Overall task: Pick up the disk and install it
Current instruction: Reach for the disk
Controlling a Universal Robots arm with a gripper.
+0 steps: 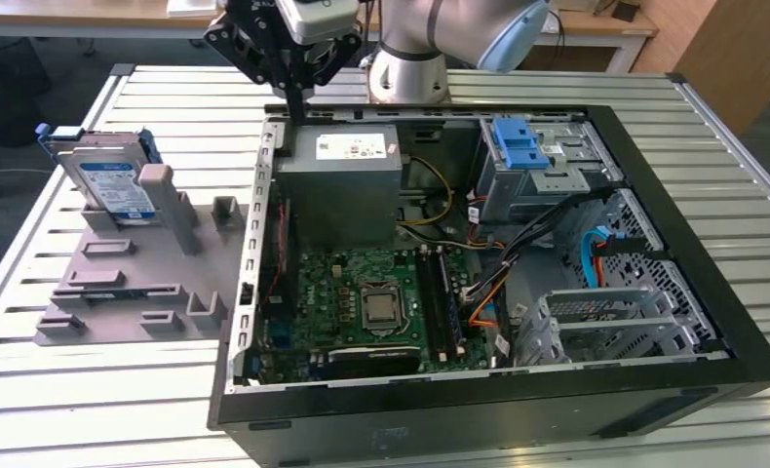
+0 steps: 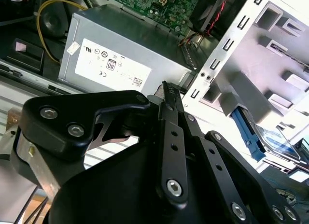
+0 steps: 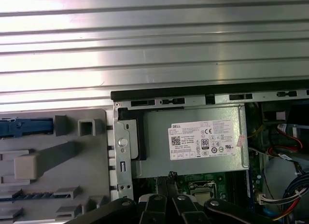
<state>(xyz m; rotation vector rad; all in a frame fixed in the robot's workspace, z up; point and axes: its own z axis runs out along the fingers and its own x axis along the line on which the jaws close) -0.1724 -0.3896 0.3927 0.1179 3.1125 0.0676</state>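
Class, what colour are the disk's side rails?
Blue; the disk shows best in the exterior view.

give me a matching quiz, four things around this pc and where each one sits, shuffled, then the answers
Things:
1 the disk
2 power supply box
3 gripper
4 blue latch piece

Places:
a above the far rim of the case, holding nothing
b upright in the grey fixture, outside the case
c inside the case, far corner at the exterior view's right
d inside the case, white sticker on top, next to the green motherboard

Pairs: 1-b, 2-d, 3-a, 4-c
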